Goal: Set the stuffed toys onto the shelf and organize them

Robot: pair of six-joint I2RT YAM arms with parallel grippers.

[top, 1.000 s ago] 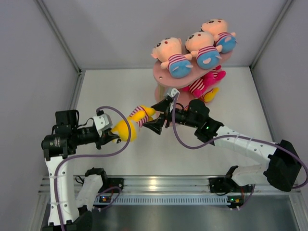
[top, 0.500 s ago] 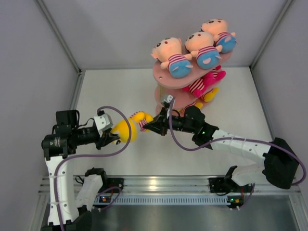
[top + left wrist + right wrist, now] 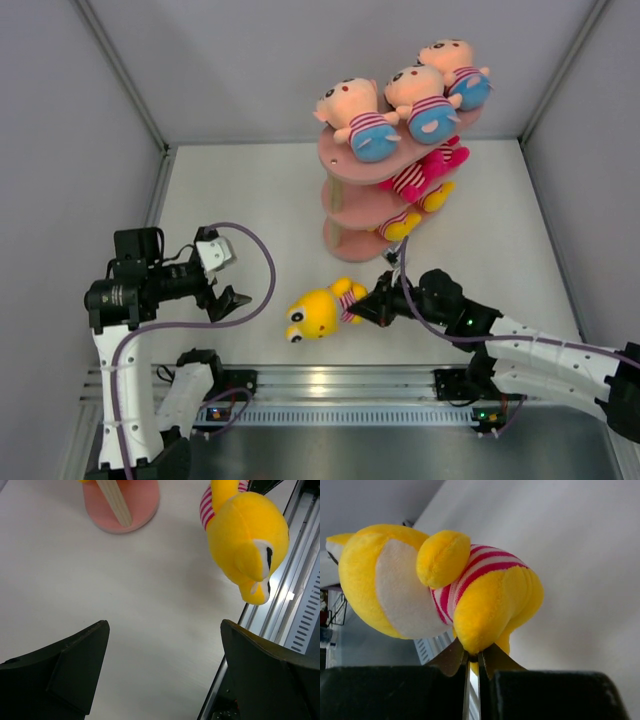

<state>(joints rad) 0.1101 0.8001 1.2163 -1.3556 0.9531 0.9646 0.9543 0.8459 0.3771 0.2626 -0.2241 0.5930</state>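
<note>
**While your right gripper [image 3: 375, 305] pinches a yellow doll [image 3: 318, 312], your left gripper [image 3: 225, 288] holds nothing**

Where the right fingers meet, they are pressed together on the doll's lower end, just below its pink-and-white striped shirt. The doll sticks out sideways from them, with its head toward your left gripper. It looks lifted off the table [image 3: 250, 190].

Your left gripper is spread wide, with only bare table between its fingers. It sits to the left of the doll, not touching it.

The shelf [image 3: 335, 158] stands at the back, well apart from the held doll. Three peach-faced dolls [image 3: 365, 120] in blue shorts lie side by side on its top board. A magenta doll [image 3: 425, 172] lies on the middle board. Some yellow plush [image 3: 400, 225] shows on the board beneath, mostly hidden.
</note>
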